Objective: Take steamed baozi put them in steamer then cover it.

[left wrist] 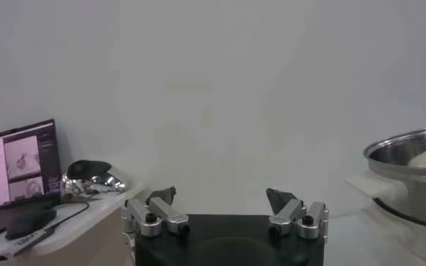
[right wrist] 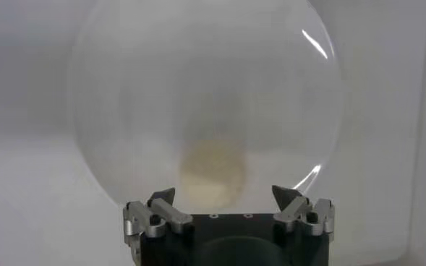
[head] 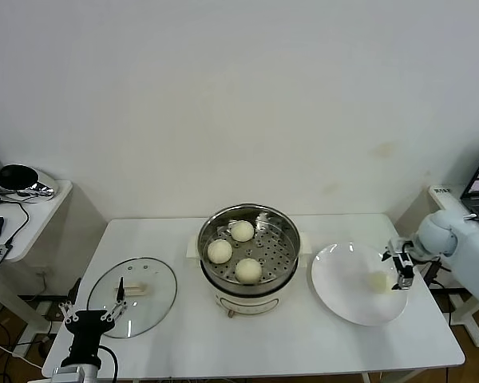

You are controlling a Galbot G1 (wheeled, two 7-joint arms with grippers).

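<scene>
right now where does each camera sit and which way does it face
Head view: up on the head, looking down at the white table; both arms show.
Left wrist view: low by the table's edge, facing the wall; open left gripper shows.
Right wrist view: facing the round white plate; open right gripper shows.
Shared: head and left wrist views both show the shiny steel steamer.

1. A round white plate [right wrist: 205,108] fills most of the picture, lying flat on a pale surface [right wrist: 32,202].
2. One cream-white baozi [right wrist: 213,172] sits on the plate, on the part nearest the camera.
3. The right tool [right wrist: 227,196] is at the near edge of the picture, its two dark-tipped fingers [right wrist: 162,197] spread wide apart.
4. The baozi lies just ahead of the gap between the fingers, and neither finger touches it.
</scene>
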